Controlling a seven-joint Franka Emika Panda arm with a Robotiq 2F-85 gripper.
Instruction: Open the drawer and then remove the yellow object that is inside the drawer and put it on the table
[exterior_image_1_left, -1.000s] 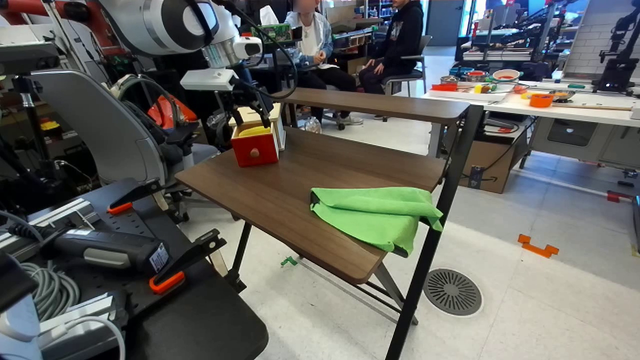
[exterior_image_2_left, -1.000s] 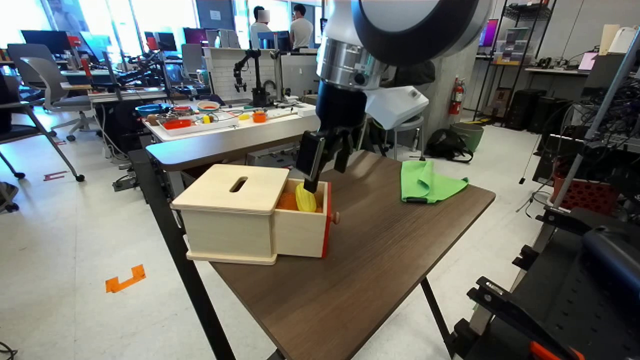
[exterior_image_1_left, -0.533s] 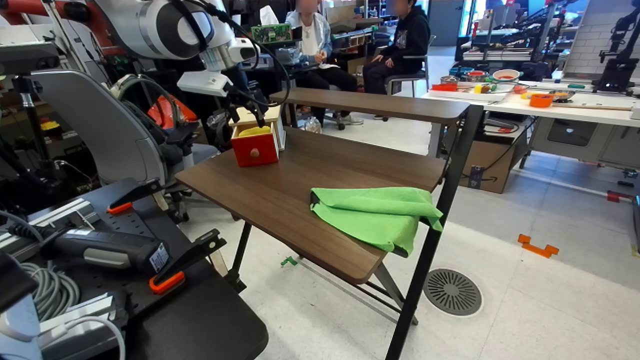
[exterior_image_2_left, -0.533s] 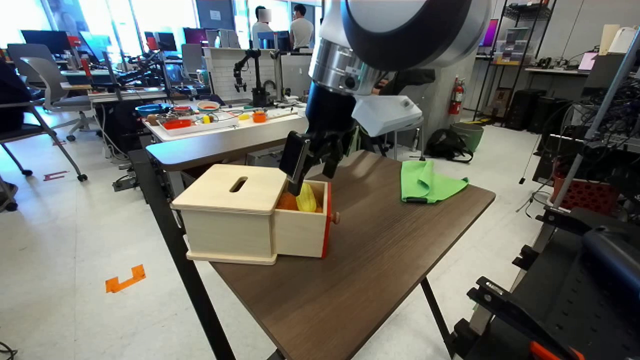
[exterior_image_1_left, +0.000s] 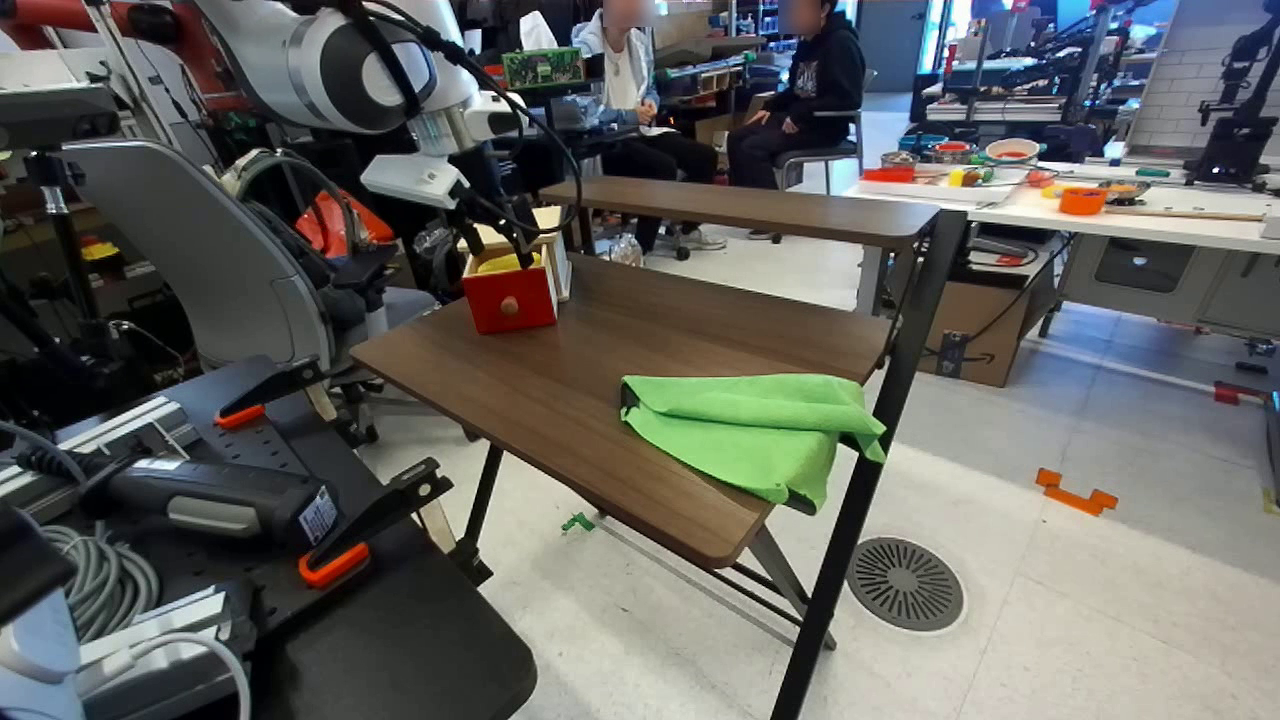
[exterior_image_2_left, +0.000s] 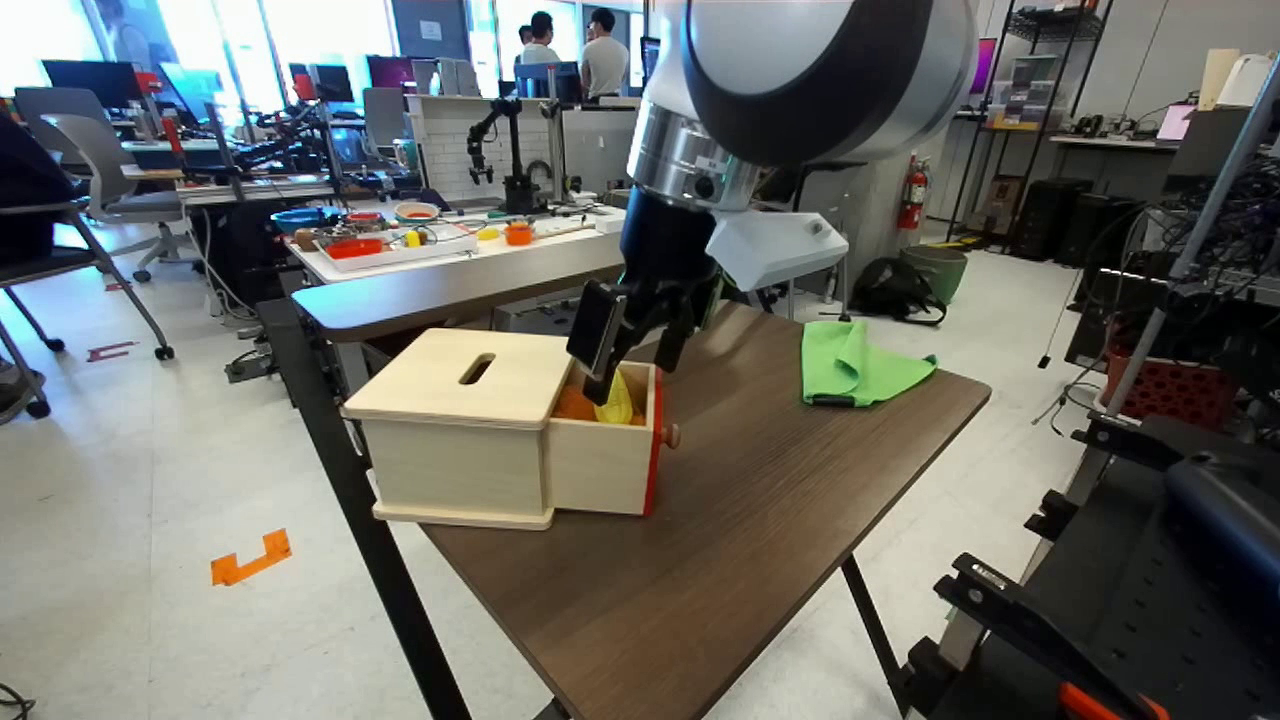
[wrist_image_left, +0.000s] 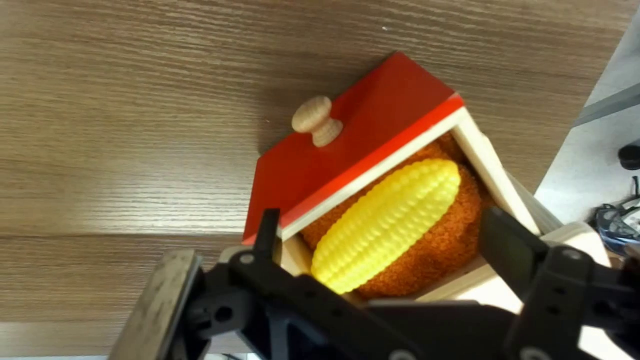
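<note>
Hovering over oblong yellow corn (wrist_image_left: 386, 225) in pulled-out red-fronted wooden drawer (wrist_image_left: 372, 127) near corner of brown wooden table (exterior_image_2_left: 740, 550): black two-finger gripper (exterior_image_2_left: 632, 384), jaws wide apart, nothing held.

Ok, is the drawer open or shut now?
Open. In an exterior view the drawer juts out from its wooden box, and the wrist view shows the yellow corn lying inside.

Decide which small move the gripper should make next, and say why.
Perhaps turn the gripper before lowering: it stands open above the pulled-out drawer, but the yellow corn lies slantwise to the line between its jaws, so turning could bring them across the corn's narrow width.
</note>
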